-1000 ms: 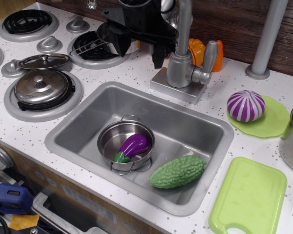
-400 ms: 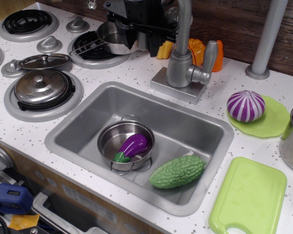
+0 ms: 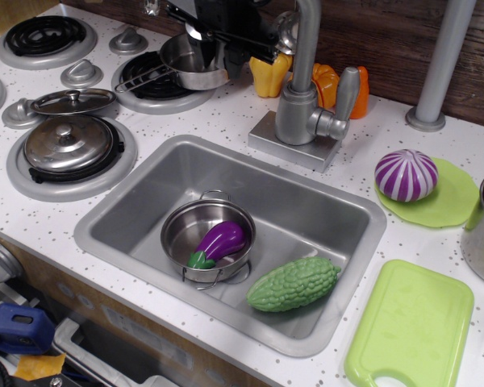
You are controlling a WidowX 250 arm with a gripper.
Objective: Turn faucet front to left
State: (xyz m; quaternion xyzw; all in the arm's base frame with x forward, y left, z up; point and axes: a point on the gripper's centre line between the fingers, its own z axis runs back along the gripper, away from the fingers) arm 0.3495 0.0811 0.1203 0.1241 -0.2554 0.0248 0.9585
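Note:
The silver-grey faucet (image 3: 300, 113) stands on its square base plate behind the sink. Its spout (image 3: 307, 40) rises out of the top of the frame, and a rounded silver end (image 3: 285, 34) shows to the left of the stem. The lever handle (image 3: 346, 95) sticks up on the right side. My black gripper (image 3: 230, 34) hangs at the top edge, just left of the spout and above the back burner. Only its lower part shows. Its fingers stand apart with nothing between them, and it does not touch the faucet.
The sink (image 3: 129, 205) holds a small steel pot (image 3: 177, 230) with a purple eggplant (image 3: 219, 242), and a green bitter gourd (image 3: 294, 284). A saucepan (image 3: 189, 68) sits on the back burner, and yellow (image 3: 268, 76) and orange (image 3: 327, 85) peppers lie behind the faucet. A grey pole (image 3: 440, 64) stands at the right.
My gripper has risen and drawn back toward the top edge, uncovering the saucepan and the yellow pepper. The faucet looks unmoved.

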